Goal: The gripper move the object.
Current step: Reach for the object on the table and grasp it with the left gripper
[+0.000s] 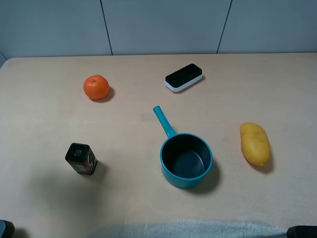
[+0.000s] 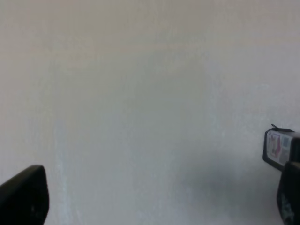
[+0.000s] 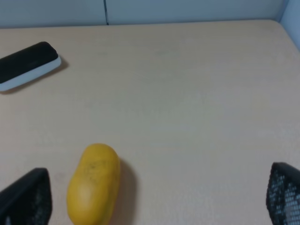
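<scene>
The object, a small round orange mandarin (image 1: pixel 96 87), sits on the beige table (image 1: pixel 44 134) at the back left in the exterior high view. It shows in neither wrist view. My left gripper (image 2: pixel 157 206) is open and empty over bare table, its dark fingertips (image 2: pixel 23 197) wide apart. My right gripper (image 3: pixel 154 201) is open and empty, its fingers (image 3: pixel 26 199) wide apart, with the yellow fruit just ahead between them. In the high view only dark bits of the arms show at the bottom corners, far from the mandarin.
A teal saucepan (image 1: pixel 185 158) stands mid-table, handle pointing back left. A black tin (image 1: pixel 80 159) stands front left, also in the left wrist view (image 2: pixel 281 147). An elongated yellow fruit (image 1: pixel 255 144) lies right, also in the right wrist view (image 3: pixel 93 183). A black-and-white eraser (image 1: pixel 184 77) lies at the back.
</scene>
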You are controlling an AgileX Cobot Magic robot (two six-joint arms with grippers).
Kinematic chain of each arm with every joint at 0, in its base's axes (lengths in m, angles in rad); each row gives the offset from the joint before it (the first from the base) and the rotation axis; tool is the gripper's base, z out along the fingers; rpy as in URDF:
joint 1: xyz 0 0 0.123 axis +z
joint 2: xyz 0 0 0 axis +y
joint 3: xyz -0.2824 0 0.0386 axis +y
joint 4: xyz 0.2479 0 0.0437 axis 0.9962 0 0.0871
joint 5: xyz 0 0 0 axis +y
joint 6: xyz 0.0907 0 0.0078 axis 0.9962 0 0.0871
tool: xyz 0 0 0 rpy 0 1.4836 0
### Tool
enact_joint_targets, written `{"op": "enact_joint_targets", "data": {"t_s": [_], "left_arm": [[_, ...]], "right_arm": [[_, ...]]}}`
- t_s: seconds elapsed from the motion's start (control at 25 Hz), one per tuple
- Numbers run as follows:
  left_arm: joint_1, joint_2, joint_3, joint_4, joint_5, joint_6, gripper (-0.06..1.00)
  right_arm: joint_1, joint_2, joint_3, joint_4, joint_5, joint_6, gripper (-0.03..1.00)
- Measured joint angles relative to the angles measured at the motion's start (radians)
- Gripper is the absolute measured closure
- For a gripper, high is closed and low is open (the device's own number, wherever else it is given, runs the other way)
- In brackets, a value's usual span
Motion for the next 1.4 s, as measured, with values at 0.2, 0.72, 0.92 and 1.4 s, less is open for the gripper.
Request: {"op": "enact_joint_targets", "data": {"t_s": [0.2,0.72,0.92,1.4], "left_arm": [[0.0,0.095,-0.031,-0.037,-0.051,0.034,-0.05],[-0.015,0.304,-0.074,-0.073,-0.17,0.069,-0.05],[-0.063,0.411,-0.15,-0.055,-0.184,0.07,-0.05],[-0.174,0.686,-0.342,-0.051,-0.194,0.072,-0.05]], "right_arm": [[0.0,0.0,0.0,0.0,0.0,0.0,0.27],[0.0,0.0,0.0,0.0,0.0,0.0,0.27],[0.0,0.0,0.0,0.0,0.0,0.0,0.27],[0.0,0.0,0.0,0.0,-0.001,0.0,0.27]]}}
